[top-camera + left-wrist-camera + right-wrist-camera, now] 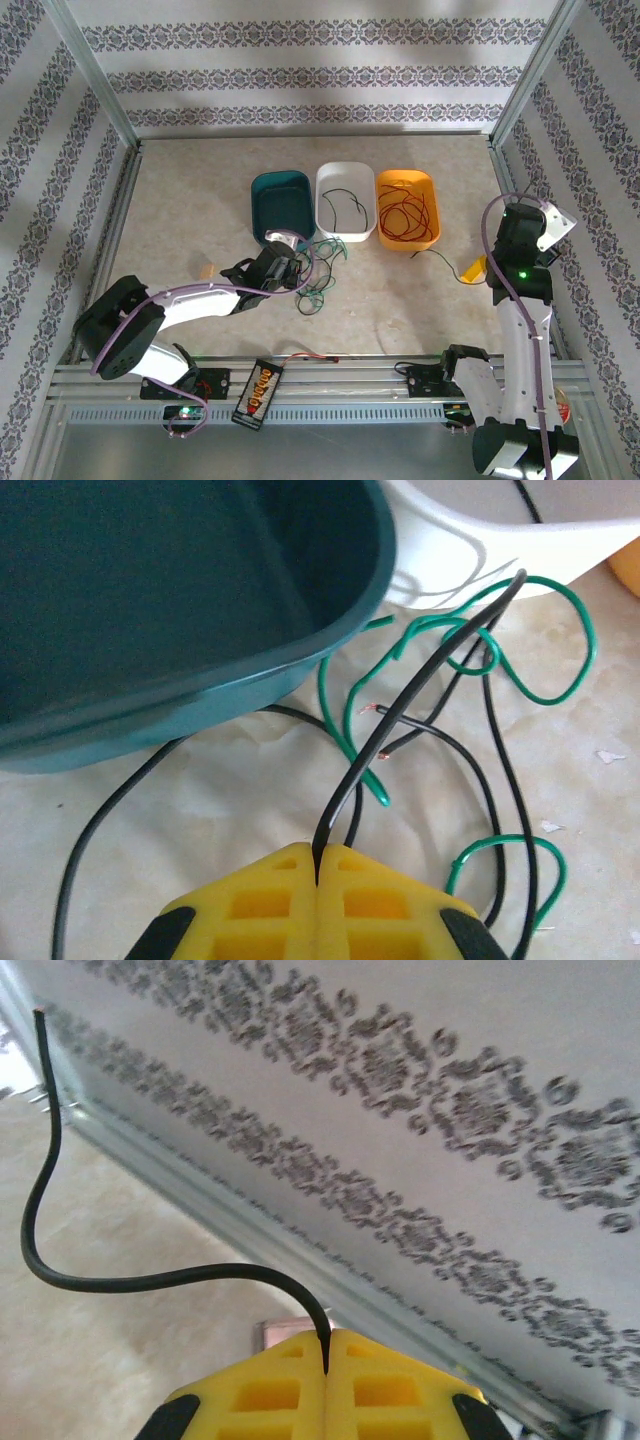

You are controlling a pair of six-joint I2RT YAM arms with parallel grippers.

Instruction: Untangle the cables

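Top view: what's left of the cables [318, 285] is a green-and-black snarl on the table [180, 200], just in front of the teal tray [270, 190] and white tray [345, 175]. Red ones are already in the orange tray [432, 190]. The left gripper [284, 263] sits at the snarl's edge, while the right gripper [536, 240] is well off to the side.

Left wrist: the fingers are pressed together on a black wire [420, 680] that arches over the green loops [540, 630].

Right wrist: same deal, the fingers pinch a lone black strand [150, 1282] that curls up into the air.

This stuff looks feather-light and springy, it holds its bends, and it's probably slick. Best bet is grabbing near a free end and pulling slowly so the loops slide instead of cinching.
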